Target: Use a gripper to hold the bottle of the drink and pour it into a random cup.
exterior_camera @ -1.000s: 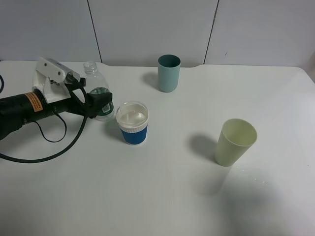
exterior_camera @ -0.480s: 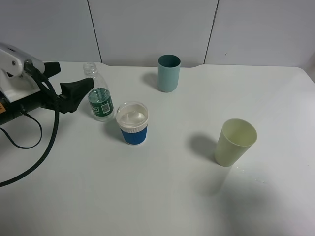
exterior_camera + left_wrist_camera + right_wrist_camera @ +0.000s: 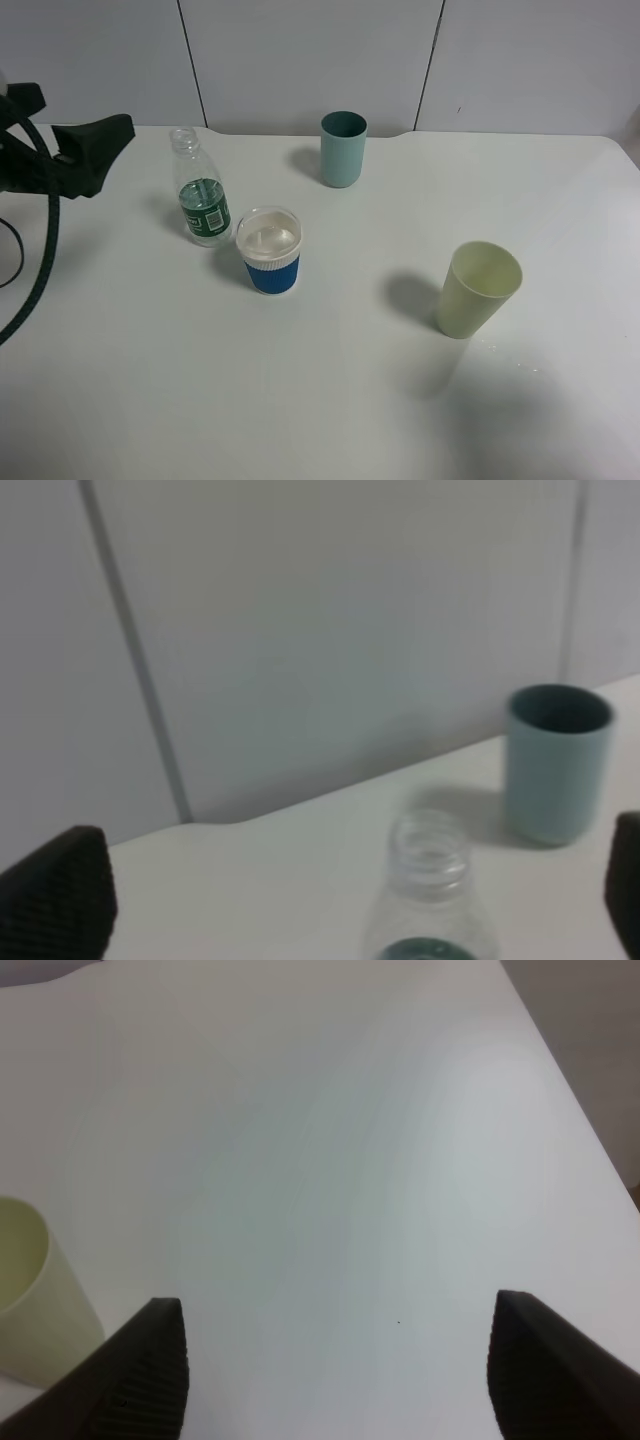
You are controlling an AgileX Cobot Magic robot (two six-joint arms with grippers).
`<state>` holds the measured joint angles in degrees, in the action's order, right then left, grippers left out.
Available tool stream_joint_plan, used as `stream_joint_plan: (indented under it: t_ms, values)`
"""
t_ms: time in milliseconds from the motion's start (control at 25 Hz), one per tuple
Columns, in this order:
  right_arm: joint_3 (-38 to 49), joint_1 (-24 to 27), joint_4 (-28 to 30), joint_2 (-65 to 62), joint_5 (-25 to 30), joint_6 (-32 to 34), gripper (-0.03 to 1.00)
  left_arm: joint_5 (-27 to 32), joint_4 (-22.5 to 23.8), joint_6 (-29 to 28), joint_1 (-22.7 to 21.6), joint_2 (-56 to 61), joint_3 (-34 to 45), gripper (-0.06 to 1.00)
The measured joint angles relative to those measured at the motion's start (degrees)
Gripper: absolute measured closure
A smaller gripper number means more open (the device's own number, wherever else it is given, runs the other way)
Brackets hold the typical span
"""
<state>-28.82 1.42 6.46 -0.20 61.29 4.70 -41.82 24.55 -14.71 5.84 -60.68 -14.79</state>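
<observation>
At 9 o'clock on the surface [image 3: 330, 400], left claw [image 3: 85, 150] hangs wide open, empty. Bottle [image 3: 201, 200] stands upright toward 3 o'clock from it, apart, axis vertical; cup [image 3: 271, 250] just beside. Right claw [image 3: 335, 1370] open, empty, farther away.

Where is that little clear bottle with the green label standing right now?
In the high view, the bottle stands upright on the table's left side, just behind-left of the blue paper cup, free of the left claw.
</observation>
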Motion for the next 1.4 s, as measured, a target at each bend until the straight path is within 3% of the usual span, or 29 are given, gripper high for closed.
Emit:
stream_joint_plan:
  t_ms: [200, 520, 760, 1000, 1200, 1400]
  values:
    - [0.0, 0.0, 0.0, 0.0, 0.0, 0.0, 0.33, 17.1, -5.0, -0.2, 0.0, 13.7, -1.8, -0.05]
    - [0.0, 0.0, 0.0, 0.0, 0.0, 0.0, 0.33, 56.2, -6.6, -0.3, 0.0, 27.5, -14.5, -0.05]
    - [0.0, 0.0, 0.0, 0.0, 0.0, 0.0, 0.33, 77.0, -7.6, 1.8, 0.0, 32.2, -20.1, -0.05]
    - [0.0, 0.0, 0.0, 0.0, 0.0, 0.0, 0.33, 88.4, -12.6, 6.0, 0.0, 37.2, -20.5, -0.05]
    - [0.0, 0.0, 0.0, 0.0, 0.0, 0.0, 0.33, 92.8, -17.4, 8.9, 0.0, 41.5, -20.5, -0.05]
    - [0.0, 0.0, 0.0, 0.0, 0.0, 0.0, 0.33, 96.8, -18.0, 9.3, 0.0, 47.0, -20.5, -0.05]
